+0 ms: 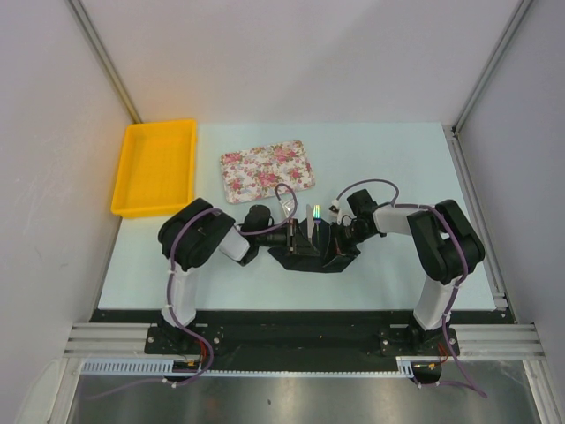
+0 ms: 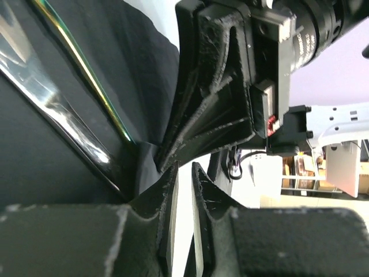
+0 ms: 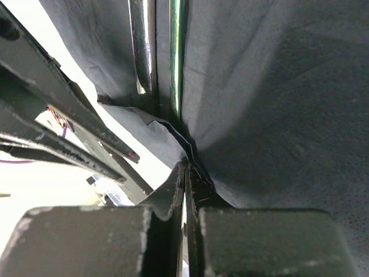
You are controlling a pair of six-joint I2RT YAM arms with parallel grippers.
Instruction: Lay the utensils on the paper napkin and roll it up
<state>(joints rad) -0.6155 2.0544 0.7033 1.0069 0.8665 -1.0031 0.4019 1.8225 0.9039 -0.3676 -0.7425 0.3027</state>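
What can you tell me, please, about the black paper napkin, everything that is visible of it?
The paper napkin is a thin, matte black sheet with a fine dotted texture, creased and lifted into folds rather than lying flat. It sits mid-table between the two arms, on the near side of the floral tray. Two shiny utensils lie on it side by side. The right gripper pinches its crumpled edge. The left gripper, narrowly parted, sits at that same edge, grip unclear.

left pincer (image 2: 184,172): slit open | right pincer (image 3: 185,171): clamped shut | tips close together
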